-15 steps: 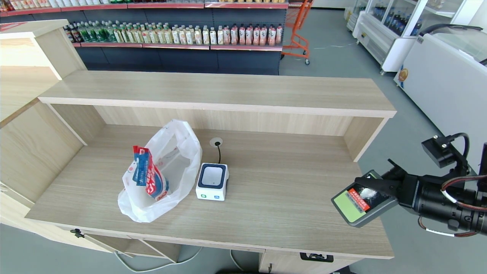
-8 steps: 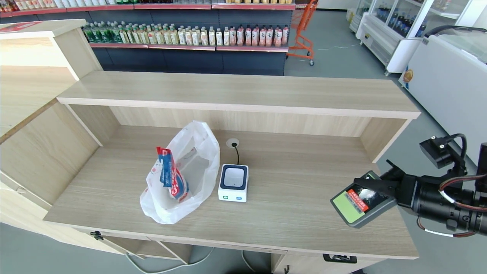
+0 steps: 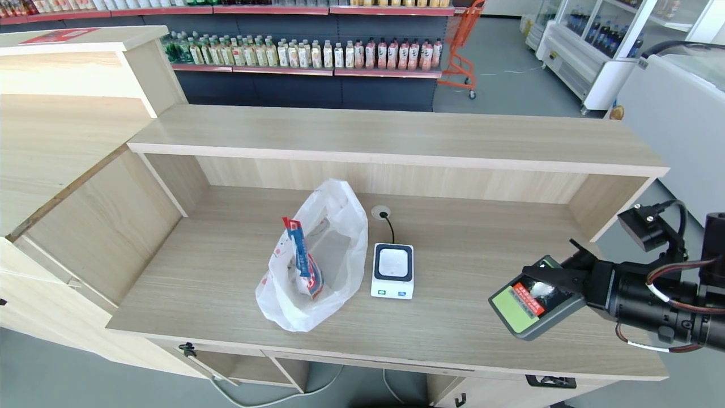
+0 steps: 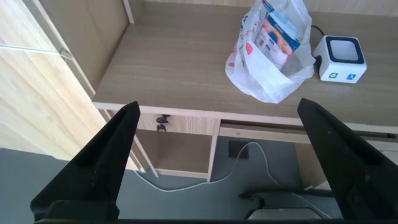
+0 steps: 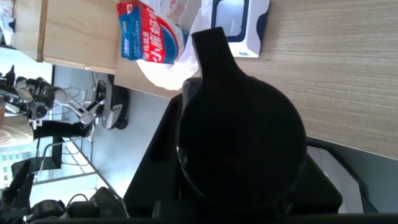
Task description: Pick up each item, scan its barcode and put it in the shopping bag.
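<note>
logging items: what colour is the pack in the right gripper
The pack is dark grey with a green panel and red label; clearest in head view.

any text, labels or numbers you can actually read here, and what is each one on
Nothing here reads as clear words or numbers.
On the red and blue snack packet in the white plastic shopping bag: white print, too blurred.
On the green and black flat box held by the right tool: a red label, print too small.
On the white square barcode scanner: green and blue front marks, unreadable.
On the shelf bottles: labels too small.
</note>
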Robot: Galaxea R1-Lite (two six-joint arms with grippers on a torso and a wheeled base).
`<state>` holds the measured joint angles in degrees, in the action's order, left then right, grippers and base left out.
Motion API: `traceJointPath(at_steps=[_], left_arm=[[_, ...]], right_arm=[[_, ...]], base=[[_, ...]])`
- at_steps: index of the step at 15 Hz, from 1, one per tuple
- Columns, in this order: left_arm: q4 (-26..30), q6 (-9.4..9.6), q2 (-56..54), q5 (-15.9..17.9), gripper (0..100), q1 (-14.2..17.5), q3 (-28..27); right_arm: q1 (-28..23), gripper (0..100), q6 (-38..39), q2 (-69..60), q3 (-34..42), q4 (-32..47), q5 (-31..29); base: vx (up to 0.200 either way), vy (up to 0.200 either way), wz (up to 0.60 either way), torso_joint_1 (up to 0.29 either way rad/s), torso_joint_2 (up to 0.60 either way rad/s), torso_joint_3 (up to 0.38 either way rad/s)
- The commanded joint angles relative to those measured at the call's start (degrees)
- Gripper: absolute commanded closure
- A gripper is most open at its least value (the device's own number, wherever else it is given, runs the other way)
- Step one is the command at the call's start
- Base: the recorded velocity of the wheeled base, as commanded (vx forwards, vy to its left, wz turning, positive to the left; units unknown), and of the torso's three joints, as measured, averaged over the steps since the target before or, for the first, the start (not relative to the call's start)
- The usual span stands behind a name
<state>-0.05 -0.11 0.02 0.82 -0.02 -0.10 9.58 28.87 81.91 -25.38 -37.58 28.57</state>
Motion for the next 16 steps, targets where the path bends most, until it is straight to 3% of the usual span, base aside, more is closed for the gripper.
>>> traceJointPath(at_steps=[1,5,9,14,16], left_arm=[[-0.04,0.02,-0.02,-0.03,0,0.02,0.01],[-0.04,0.02,-0.02,-0.03,0,0.02,0.01],[-0.04,0.02,-0.02,-0.03,0,0.02,0.01],[-0.04,-0.15,-0.02,-0.03,0,0.02,0.01],[-0.04,-0.42,-0.02,-0.03,0,0.02,0.01]], right_arm=[[0.0,100,0.14,0.18,0.07,-0.03,-0.01],[0.0,100,-0.04,0.97,0.51,0.14,-0.8],[3.6,100,-0.21,3.96,-0.72,-0.12,-9.77],[11.6,100,-0.04,5.37,-0.46,0.32,-10.21],[13.53,100,0.05,6.42,-0.28,0.41,-10.65]], base=[[0.2,0.0,0.0,0.002,0.01,0.002],[0.2,0.0,0.0,0.0,0.0,0.005],[0.2,0.0,0.0,0.014,0.0,0.006],[0.0,0.0,0.0,0.0,0.0,0.0],[0.0,0.2,0.0,0.002,0.01,0.0]])
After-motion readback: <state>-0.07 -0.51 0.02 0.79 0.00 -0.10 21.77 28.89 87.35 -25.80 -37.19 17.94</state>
